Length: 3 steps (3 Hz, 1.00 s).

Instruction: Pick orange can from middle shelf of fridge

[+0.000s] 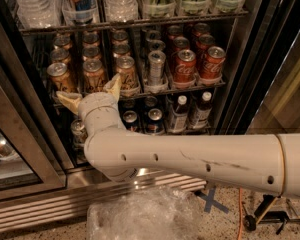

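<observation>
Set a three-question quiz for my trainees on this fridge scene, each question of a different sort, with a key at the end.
1. True or false: the gripper holds a can lifted clear of the fridge.
2. On the middle shelf, what stands between the orange cans and the red Coca-Cola cans?
A. slim silver cans
B. glass bottles
C. blue cans
3. Fill in: the gripper, at the front of the orange cans on the left side of the shelf, has its fingers ___ (open or shut).

Key
1. False: it holds nothing and is at the shelf front.
2. A
3. open
</observation>
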Each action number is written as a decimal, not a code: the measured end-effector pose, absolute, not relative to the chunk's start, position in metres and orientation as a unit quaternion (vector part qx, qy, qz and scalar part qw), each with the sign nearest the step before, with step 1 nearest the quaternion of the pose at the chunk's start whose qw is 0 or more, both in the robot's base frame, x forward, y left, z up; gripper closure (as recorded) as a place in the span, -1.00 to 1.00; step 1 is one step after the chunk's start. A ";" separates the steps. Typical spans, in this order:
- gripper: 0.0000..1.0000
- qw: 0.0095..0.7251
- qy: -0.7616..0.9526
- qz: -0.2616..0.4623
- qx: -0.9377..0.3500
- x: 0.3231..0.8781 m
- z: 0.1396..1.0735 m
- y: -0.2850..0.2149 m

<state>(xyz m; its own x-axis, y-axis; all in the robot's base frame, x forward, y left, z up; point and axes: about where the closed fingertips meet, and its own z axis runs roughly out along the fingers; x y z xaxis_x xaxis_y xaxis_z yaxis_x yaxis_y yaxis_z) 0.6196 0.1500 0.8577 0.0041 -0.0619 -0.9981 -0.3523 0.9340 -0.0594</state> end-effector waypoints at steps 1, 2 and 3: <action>-0.88 0.693 0.698 0.105 -0.147 0.620 0.857 0.149; -1.00 0.693 0.698 0.105 -0.147 0.620 0.857 0.149; -1.00 0.690 0.702 0.103 -0.143 0.623 0.855 0.148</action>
